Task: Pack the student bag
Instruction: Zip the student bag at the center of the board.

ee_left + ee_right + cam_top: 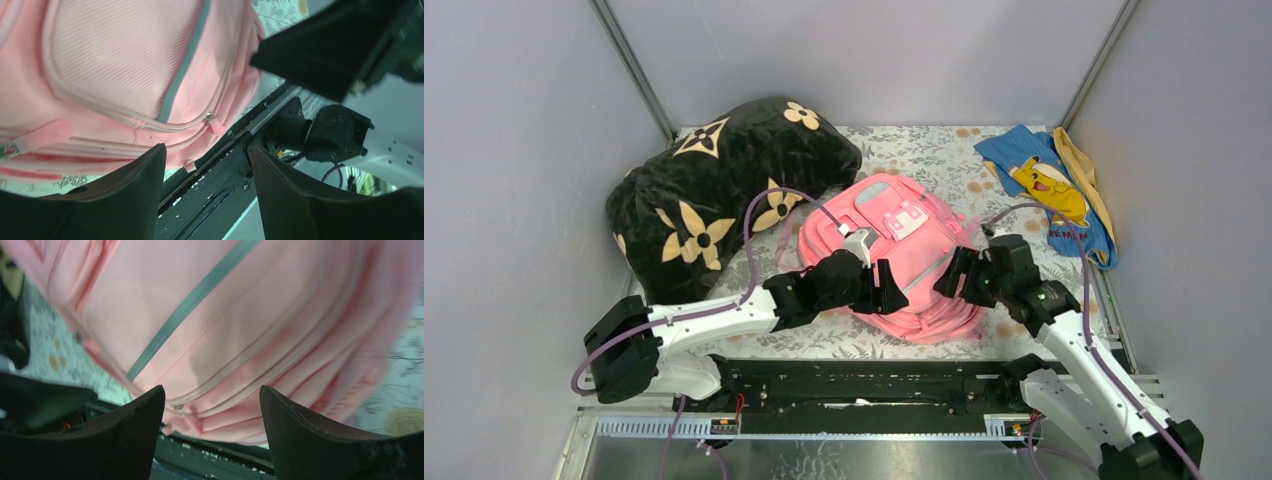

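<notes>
The pink student bag [902, 228] lies flat in the middle of the flowered table, its white-and-pink patch facing up. My left gripper [896, 287] hovers over the bag's near left part, and in the left wrist view it [207, 170] stands open with nothing between its fingers. There the bag [125, 65] fills the upper left, with a metal zip pull [210, 116] near its edge. My right gripper [951, 275] is over the bag's near right part. It [212, 405] is open too, with the bag's grey-striped fabric [225, 315] just beyond the fingertips.
A black pillow with tan flowers [714, 190] lies at the back left, touching the bag. A blue cloth with a yellow cartoon figure [1049, 190] lies at the back right. The black mounting rail [864, 385] runs along the near edge. Grey walls enclose three sides.
</notes>
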